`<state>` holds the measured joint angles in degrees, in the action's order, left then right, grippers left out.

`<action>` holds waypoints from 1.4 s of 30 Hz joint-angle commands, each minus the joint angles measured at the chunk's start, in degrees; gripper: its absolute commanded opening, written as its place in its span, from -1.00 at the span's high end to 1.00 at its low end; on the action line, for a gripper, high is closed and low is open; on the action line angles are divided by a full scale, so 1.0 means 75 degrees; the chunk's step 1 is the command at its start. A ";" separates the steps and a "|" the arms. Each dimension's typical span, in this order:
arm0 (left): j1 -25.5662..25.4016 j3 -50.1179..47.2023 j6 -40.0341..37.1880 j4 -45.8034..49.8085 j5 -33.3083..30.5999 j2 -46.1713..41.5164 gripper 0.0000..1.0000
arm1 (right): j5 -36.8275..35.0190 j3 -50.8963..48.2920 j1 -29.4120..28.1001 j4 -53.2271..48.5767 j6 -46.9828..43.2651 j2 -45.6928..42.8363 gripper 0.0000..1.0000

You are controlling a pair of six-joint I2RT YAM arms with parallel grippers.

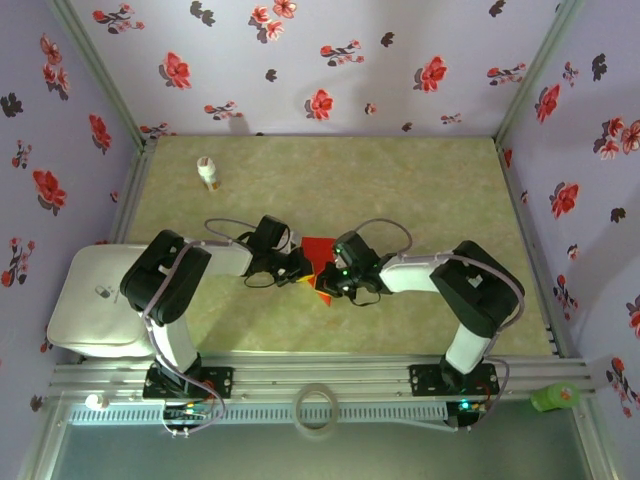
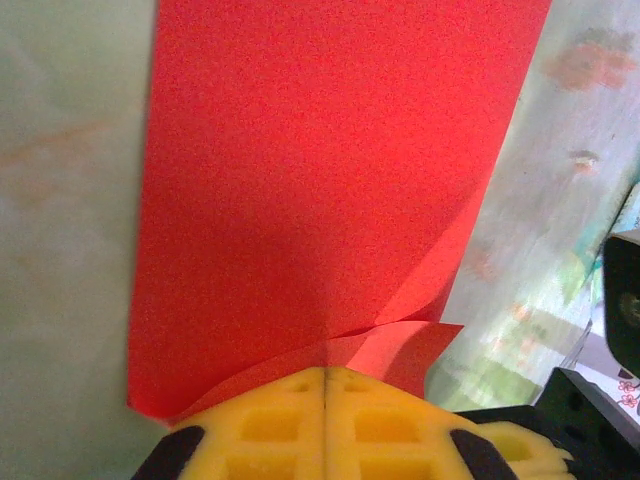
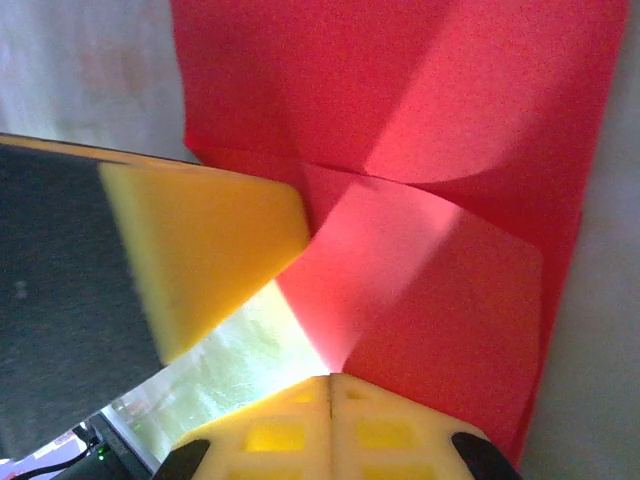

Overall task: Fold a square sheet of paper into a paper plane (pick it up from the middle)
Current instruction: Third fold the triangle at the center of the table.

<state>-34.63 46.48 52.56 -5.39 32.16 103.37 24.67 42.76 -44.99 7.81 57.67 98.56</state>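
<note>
The square sheet of paper (image 1: 318, 250) is bright red and is at the middle of the table (image 1: 400, 190), directly between the two grippers. It is not flat. In the right wrist view the paper (image 3: 450, 280) has a sharp crease across it, one flap bends up above the crease, and another layer folds down toward the camera. In the left wrist view the paper (image 2: 330, 180) looks like a long smooth strip, with a small curled layer at its near edge. Whether the sheet touches the table I cannot tell.

The left gripper (image 1: 300, 265) comes to the paper from the left side. Its yellow foam pads (image 2: 270, 420) are pressed together, and the near edge of the red sheet is pinched in the seam between them. The right gripper (image 1: 330, 278) comes from the right side. Its pads (image 3: 280, 430) are also pressed together, and a folded corner of the paper is caught between them. One yellow pad of the left gripper (image 3: 200, 250) touches the paper just beside that fold.

Far from the paper, a small white bottle (image 1: 207, 172) with an orange band stands near the back left corner of the table.
</note>
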 commanded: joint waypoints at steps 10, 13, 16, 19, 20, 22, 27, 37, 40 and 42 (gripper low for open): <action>-0.0023 0.0481 -0.0503 0.1220 -0.0271 -0.0611 0.78 | 0.0293 -0.1345 0.0227 0.0773 0.0068 0.0217 0.96; -0.0078 0.0460 -0.0434 0.1252 -0.0160 -0.0749 0.78 | 0.0383 -0.1292 0.0334 0.0705 -0.0062 0.0194 0.95; -0.0246 0.0390 -0.0296 0.1203 -0.0141 -0.0790 0.79 | 0.0444 -0.1112 0.0351 0.0428 -0.0245 0.0171 0.95; -0.0451 0.0446 -0.0246 0.1164 -0.0140 -0.0666 0.82 | 0.0427 -0.0975 0.0371 0.0181 -0.0375 0.0150 0.94; -0.0502 0.0469 -0.0223 0.1158 -0.0153 -0.0611 0.82 | 0.0416 -0.0956 0.0374 0.0138 -0.0396 0.0137 0.94; -0.0562 0.0494 -0.0195 0.1129 -0.0202 -0.0448 0.83 | 0.0382 -0.0933 0.0386 0.0083 -0.0400 0.0122 0.94; -0.0387 0.0664 -0.0571 0.1652 -0.0718 -0.0008 0.86 | 0.0317 -0.0956 0.0414 -0.0004 -0.0429 0.0036 0.94; 0.0351 0.0229 -0.0818 0.1067 -0.0731 0.0320 0.83 | 0.0233 -0.1014 0.0421 -0.0292 -0.0551 0.0011 1.00; 0.0608 0.0173 -0.0881 0.1022 -0.0654 0.0296 0.82 | 0.0180 -0.1050 0.0421 -0.0304 -0.0534 0.0001 1.00; 0.0767 0.0200 -0.1011 0.1124 -0.0635 0.0289 0.82 | 0.0192 -0.1061 0.0427 -0.0283 -0.0532 0.0025 1.00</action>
<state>-31.97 49.23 47.57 1.43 32.60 103.61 28.97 36.71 -42.24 15.11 55.00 97.89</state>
